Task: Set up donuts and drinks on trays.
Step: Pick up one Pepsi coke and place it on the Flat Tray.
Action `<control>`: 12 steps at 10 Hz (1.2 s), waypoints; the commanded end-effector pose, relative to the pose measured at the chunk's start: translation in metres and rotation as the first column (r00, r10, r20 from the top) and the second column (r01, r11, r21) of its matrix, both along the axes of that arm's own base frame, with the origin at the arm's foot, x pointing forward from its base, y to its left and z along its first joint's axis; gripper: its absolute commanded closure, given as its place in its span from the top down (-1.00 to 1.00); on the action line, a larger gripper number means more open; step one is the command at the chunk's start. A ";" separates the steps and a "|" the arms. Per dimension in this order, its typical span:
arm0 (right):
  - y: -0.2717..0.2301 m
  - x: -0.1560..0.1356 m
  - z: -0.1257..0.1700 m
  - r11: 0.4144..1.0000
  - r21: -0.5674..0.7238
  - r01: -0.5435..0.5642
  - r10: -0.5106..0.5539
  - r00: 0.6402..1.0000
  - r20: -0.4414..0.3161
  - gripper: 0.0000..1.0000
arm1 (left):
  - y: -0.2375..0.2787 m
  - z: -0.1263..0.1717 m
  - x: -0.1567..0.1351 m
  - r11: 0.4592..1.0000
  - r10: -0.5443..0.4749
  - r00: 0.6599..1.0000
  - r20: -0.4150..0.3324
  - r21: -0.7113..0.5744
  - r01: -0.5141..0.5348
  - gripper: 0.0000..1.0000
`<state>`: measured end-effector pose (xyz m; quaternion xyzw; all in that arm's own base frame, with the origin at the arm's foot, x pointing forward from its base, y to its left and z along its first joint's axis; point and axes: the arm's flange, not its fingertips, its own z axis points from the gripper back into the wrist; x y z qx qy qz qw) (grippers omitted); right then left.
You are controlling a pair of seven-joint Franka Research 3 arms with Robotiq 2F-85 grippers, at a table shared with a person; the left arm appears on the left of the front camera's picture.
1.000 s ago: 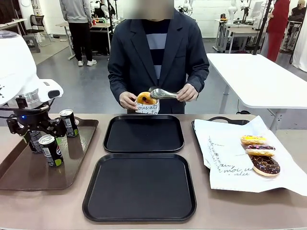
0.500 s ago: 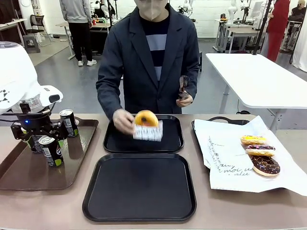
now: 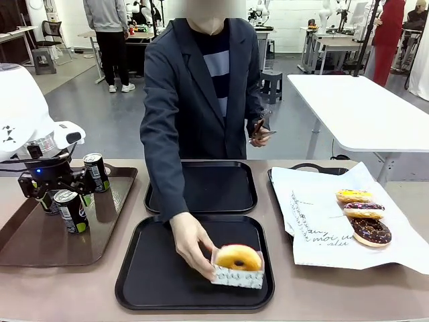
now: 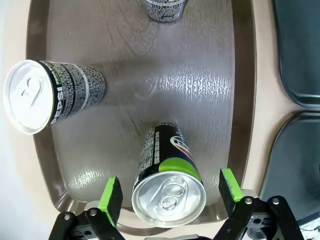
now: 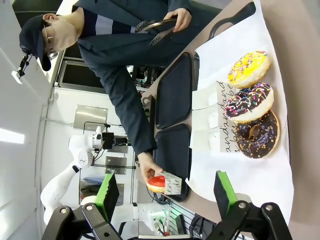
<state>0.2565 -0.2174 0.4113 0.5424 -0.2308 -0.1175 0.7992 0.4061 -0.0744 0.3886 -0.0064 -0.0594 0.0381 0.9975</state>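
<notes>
A red-glazed donut in a printed paper sleeve rests on the near black tray, with the person's hand still on it. The far black tray is bare. Three black drink cans stand on the brown tray. My left gripper is open and straddles one can, its green pads clear of the can's sides. The two others are a can to one side and a can farther off. My right gripper hangs open and holds nothing, off to the side.
At the right, three sprinkled donuts lie on a white printed paper sheet. The person leans over the table from the far side and holds metal tongs in the other hand.
The person carried the sleeved donut from above the far tray down onto the near tray, leaning forward. My left gripper stayed open at the cans, sinking slightly.
</notes>
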 end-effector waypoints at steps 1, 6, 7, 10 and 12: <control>-0.001 0.002 -0.001 1.000 0.013 0.003 -0.003 0.999 0.032 1.00 | 0.000 -0.003 0.010 0.999 -0.015 1.000 0.004 -0.035 0.015 1.00; -0.001 0.002 -0.001 1.000 0.013 0.003 -0.003 0.999 0.032 1.00 | 0.001 -0.021 0.019 0.999 -0.025 0.999 -0.026 -0.029 0.025 1.00; -0.001 0.002 -0.001 1.000 0.013 0.003 -0.003 0.999 0.032 1.00 | 0.001 -0.021 0.018 0.999 -0.037 0.999 -0.028 -0.021 0.036 0.61; -0.001 0.002 -0.001 1.000 0.013 0.003 -0.003 0.999 0.032 1.00 | 0.002 -0.019 0.017 0.999 -0.048 0.999 -0.021 -0.013 0.048 0.54; -0.001 0.002 -0.001 1.000 0.013 0.003 -0.003 0.999 0.032 1.00 | 0.002 -0.018 0.017 0.999 -0.054 0.998 -0.023 -0.004 0.054 0.14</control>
